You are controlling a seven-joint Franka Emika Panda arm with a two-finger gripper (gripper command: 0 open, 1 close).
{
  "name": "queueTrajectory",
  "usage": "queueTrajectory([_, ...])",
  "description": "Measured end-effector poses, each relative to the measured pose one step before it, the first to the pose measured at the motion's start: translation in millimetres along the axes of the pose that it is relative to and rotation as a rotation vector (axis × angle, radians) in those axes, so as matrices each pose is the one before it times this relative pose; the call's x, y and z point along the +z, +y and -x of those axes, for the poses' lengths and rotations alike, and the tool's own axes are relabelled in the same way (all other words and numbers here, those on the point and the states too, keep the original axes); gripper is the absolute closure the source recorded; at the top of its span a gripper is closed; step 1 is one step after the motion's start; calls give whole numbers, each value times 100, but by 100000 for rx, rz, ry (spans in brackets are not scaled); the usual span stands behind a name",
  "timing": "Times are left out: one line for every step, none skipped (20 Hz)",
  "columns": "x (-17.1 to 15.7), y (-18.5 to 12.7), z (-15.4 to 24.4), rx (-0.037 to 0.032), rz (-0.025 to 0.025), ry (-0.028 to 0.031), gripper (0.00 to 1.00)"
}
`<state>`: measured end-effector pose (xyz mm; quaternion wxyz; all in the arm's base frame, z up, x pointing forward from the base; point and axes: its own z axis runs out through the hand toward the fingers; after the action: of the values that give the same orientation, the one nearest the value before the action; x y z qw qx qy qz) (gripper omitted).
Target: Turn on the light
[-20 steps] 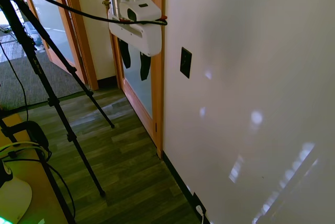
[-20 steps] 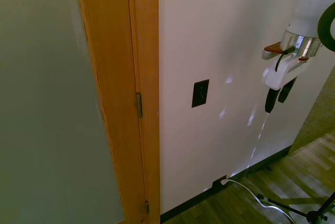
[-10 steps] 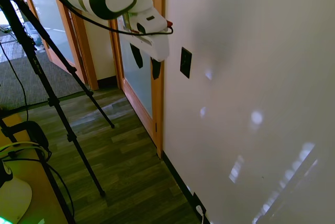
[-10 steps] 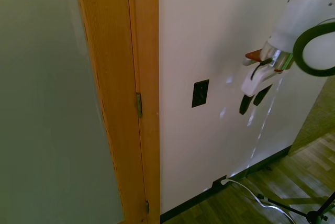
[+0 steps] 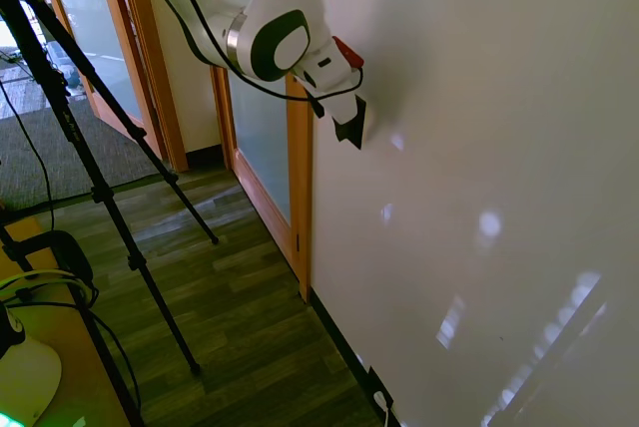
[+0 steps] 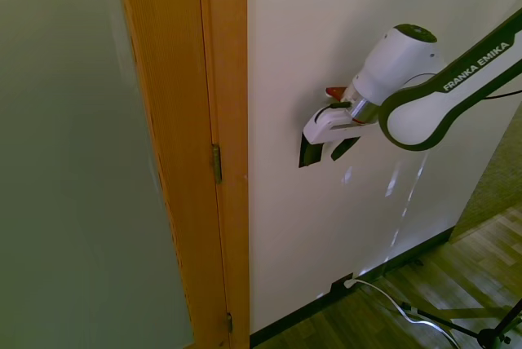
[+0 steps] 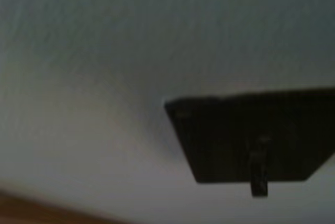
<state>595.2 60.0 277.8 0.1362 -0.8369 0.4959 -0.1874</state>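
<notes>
One tool (image 6: 326, 150) at switch (image 7: 251, 135)

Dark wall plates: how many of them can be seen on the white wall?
2. The switch plate is beside the wooden door frame, mostly covered by the gripper. The outlet plate is low by the floor, with a white cord plugged in.

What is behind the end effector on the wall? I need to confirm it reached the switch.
The dark switch plate, mostly covered by the end effector; only its lower edge shows.
</notes>
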Motion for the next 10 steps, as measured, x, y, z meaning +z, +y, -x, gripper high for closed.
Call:
queueTrajectory([350,74,-235,1318,-225,562,100])
queueTrajectory([262,135,-190,1472,-328,1036,100])
queueTrajectory([189,75,-108,1134,-437,1300,100])
queueTrajectory([107,2,45,1093,-502,1235,100])
queueTrajectory([55,-43,143,823,-501,1154,100])
queueTrajectory([13,-30,187,479,-340,1011,100])
queueTrajectory([-61,-99,234,298,-390,698,100])
queueTrajectory([-52,-48,196,245,-181,486,100])
queueTrajectory([-30,10,119,225,-75,385,100])
queueTrajectory([-33,22,56,147,-239,332,100])
